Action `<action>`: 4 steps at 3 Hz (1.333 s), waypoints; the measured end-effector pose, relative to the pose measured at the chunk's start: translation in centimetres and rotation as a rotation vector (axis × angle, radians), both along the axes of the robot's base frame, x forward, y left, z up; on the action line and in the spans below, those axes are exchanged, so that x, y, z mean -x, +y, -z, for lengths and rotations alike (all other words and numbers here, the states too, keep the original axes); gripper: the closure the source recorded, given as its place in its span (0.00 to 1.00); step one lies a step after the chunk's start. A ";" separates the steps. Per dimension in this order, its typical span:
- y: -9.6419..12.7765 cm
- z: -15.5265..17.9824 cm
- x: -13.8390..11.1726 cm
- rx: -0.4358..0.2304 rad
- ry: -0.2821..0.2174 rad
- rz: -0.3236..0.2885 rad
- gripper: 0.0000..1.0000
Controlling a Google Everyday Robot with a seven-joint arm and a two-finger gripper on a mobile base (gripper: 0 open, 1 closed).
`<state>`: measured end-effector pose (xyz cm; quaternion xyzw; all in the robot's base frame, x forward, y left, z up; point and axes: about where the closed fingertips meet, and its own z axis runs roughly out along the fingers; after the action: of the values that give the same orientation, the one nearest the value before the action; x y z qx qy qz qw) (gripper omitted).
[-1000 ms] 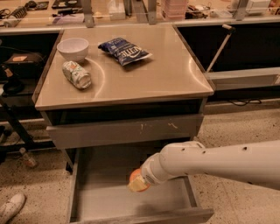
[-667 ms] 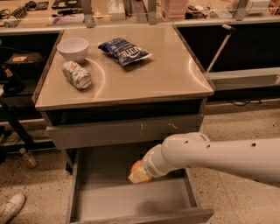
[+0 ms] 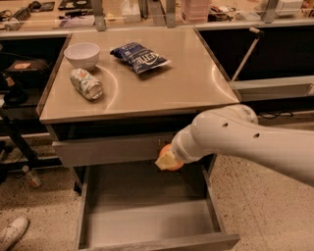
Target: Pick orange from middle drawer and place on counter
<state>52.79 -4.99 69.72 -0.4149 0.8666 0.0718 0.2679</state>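
Observation:
The orange (image 3: 174, 163) is held in my gripper (image 3: 168, 159), which is shut on it. A pale fingertip (image 3: 163, 161) covers its left side and my white arm (image 3: 245, 139) reaches in from the right. The orange hangs in the air above the open middle drawer (image 3: 82, 211), level with the closed drawer front above it. The drawer's grey floor is bare. The counter (image 3: 162, 93) lies above and behind the gripper.
On the counter stand a white bowl (image 3: 82, 54), a can (image 3: 86, 83) lying on its side and a blue chip bag (image 3: 140, 57). A closed drawer front (image 3: 108, 149) sits just left of the gripper. A cluttered bench (image 3: 147, 12) runs along the back. A shoe (image 3: 12, 233) lies at the lower left.
My arm has risen with the orange, from low inside the open drawer up to the level of the closed drawer front above it.

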 end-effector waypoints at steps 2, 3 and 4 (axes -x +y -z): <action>-2.7 -6.1 -1.3 0.077 -0.043 0.054 1.00; -2.7 -6.7 -1.6 0.067 -0.054 0.067 1.00; -4.0 -11.1 -3.7 0.081 -0.129 0.120 1.00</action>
<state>56.52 -8.98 80.81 -0.3764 0.8730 -0.0065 0.3100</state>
